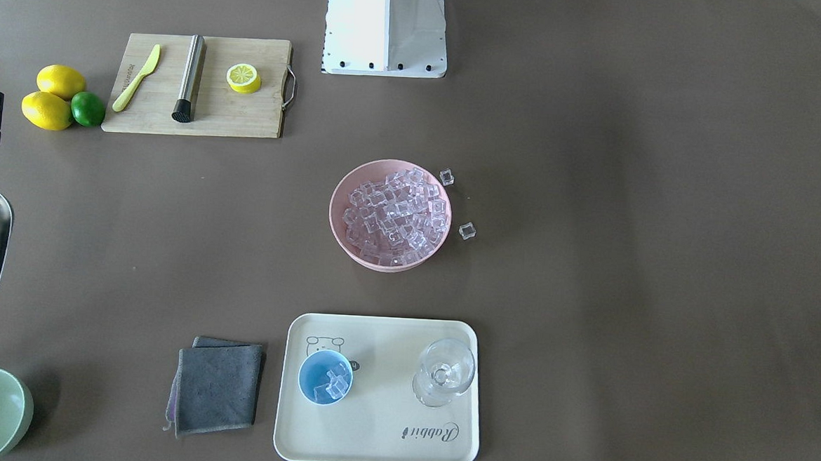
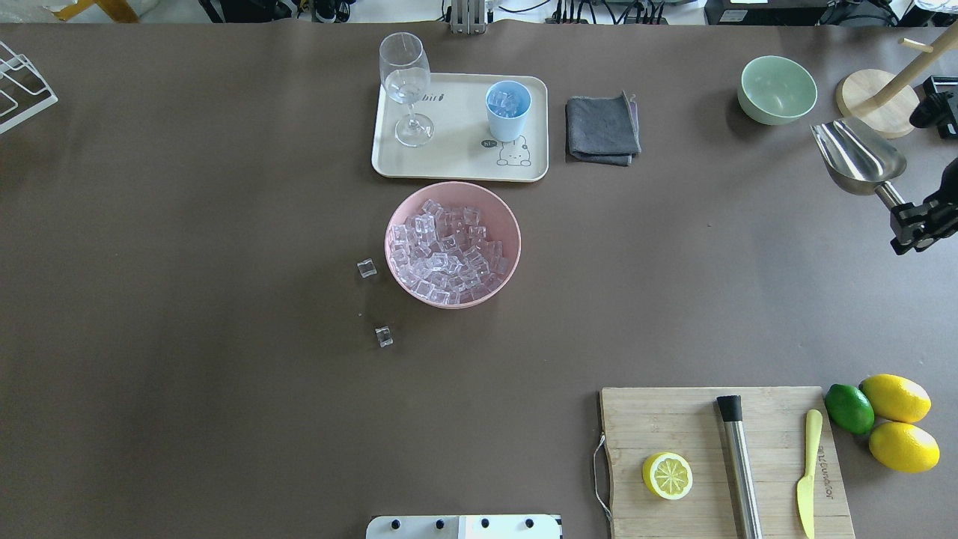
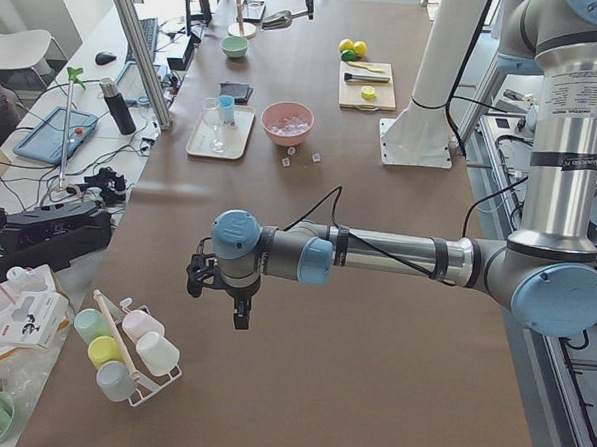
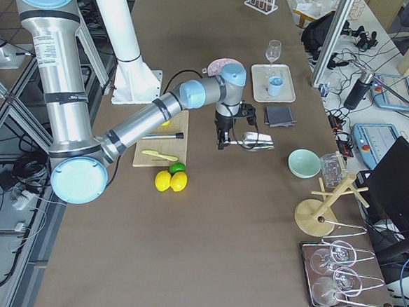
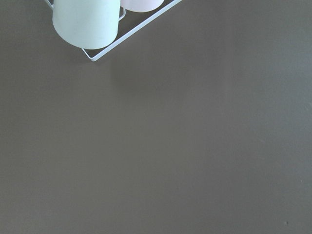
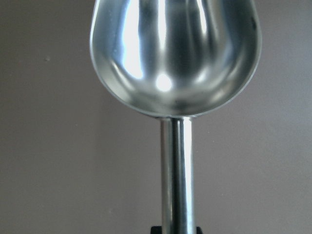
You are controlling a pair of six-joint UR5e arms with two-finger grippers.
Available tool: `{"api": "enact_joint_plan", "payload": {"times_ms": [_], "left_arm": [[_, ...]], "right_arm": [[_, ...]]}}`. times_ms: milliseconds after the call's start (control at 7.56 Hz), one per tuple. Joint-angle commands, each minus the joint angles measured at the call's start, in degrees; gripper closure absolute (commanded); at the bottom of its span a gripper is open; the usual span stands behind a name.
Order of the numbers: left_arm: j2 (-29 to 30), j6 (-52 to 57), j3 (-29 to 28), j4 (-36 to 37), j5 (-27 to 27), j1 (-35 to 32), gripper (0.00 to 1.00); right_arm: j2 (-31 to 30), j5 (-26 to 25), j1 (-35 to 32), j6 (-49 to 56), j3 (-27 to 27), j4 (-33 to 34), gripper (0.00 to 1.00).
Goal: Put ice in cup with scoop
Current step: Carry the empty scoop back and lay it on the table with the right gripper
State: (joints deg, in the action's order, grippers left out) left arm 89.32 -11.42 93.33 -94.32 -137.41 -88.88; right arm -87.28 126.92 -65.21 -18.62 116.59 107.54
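The ice [image 2: 449, 251] fills a pink bowl [image 2: 509, 224] at mid-table, and two loose cubes [image 2: 367, 268] lie on the table beside it. The light-blue cup [image 2: 508, 110] stands on a cream tray [image 2: 456, 168] and holds a few cubes; it also shows in the front-facing view [image 1: 325, 376]. My right gripper [image 2: 909, 221] is shut on the handle of the silver scoop [image 2: 857, 157], held above the table's right end, far from bowl and cup. The scoop's trough [image 6: 175, 53] is empty. My left gripper [image 3: 220, 280] hangs over the table's far left end; I cannot tell whether it is open or shut.
A stemmed glass [image 2: 406, 86] shares the tray. A grey cloth [image 2: 602, 129], a pale green bowl [image 2: 777, 90] and a wooden stand [image 2: 879, 93] lie near the scoop. A cutting board [image 2: 722, 460] carries a steel cylinder, a knife and a lemon half, with lemons [image 2: 898, 419] beside it. A mug rack [image 5: 97, 29] is under the left wrist.
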Motion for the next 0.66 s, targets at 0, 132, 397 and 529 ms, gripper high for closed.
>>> {"api": "enact_joint_plan", "payload": {"times_ms": [0, 132, 397, 529], "left_arm": [[-3.4, 0.3, 4.0, 0.8, -0.1, 0.1, 0.01], [-3.4, 0.3, 4.8, 0.7, -0.1, 0.0, 0.01], [-3.4, 0.3, 4.1, 0.9, -0.1, 0.4, 0.01], [-3.4, 0.4, 3.8, 0.8, -0.1, 0.6, 0.01]], "right_arm": [[-8.2, 1.4, -0.6, -14.1, -13.6, -29.7, 1.0], [-7.5, 1.7, -0.1, -18.3, -16.5, -34.5, 1.0], [-7.4, 3.1, 2.4, -18.9, -16.7, -34.8, 1.0], [-7.0, 3.1, 3.4, -18.8, -17.0, -34.8, 1.0]]}}
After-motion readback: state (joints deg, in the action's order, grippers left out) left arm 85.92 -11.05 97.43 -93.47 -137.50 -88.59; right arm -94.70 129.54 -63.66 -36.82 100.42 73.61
